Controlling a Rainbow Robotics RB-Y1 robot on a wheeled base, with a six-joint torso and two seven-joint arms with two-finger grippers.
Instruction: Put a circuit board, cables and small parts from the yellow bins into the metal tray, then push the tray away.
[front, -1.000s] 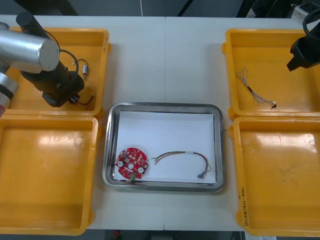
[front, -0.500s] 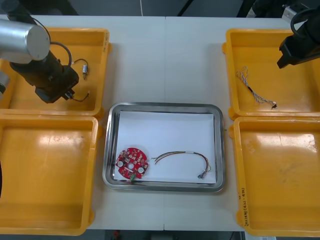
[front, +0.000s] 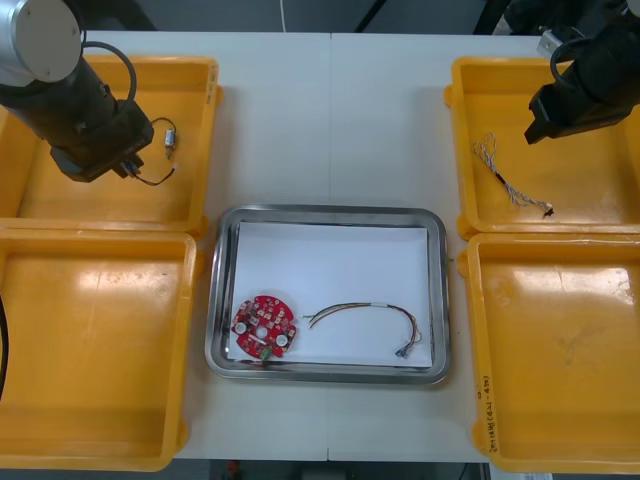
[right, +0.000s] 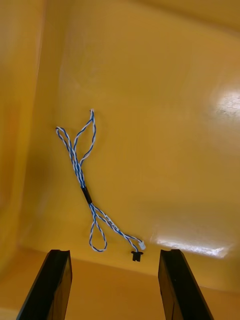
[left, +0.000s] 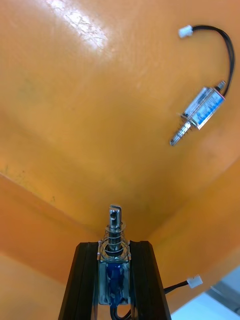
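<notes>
My left gripper (front: 126, 166) hangs over the far left yellow bin (front: 70, 205), shut on a small metal part (left: 114, 248) whose black wire dangles below it (front: 155, 180). A second small metal part (front: 170, 140) (left: 200, 111) with a black wire lies on the bin floor beyond the fingers. Over the far right yellow bin (front: 590, 195), my right gripper (front: 538, 126) (right: 117, 280) is open above a twisted blue and white cable (front: 510, 182) (right: 84, 186). The metal tray (front: 325, 212), white inside, holds a round red circuit board (front: 265, 325) and a red and yellow cable (front: 370, 318).
Two more yellow bins stand at the near left (front: 90, 350) and near right (front: 560, 350) of the table. White table surface lies beyond the tray, between the far bins.
My left gripper has risen with the small metal part in it. The right gripper has moved left, closer to the blue and white cable.
</notes>
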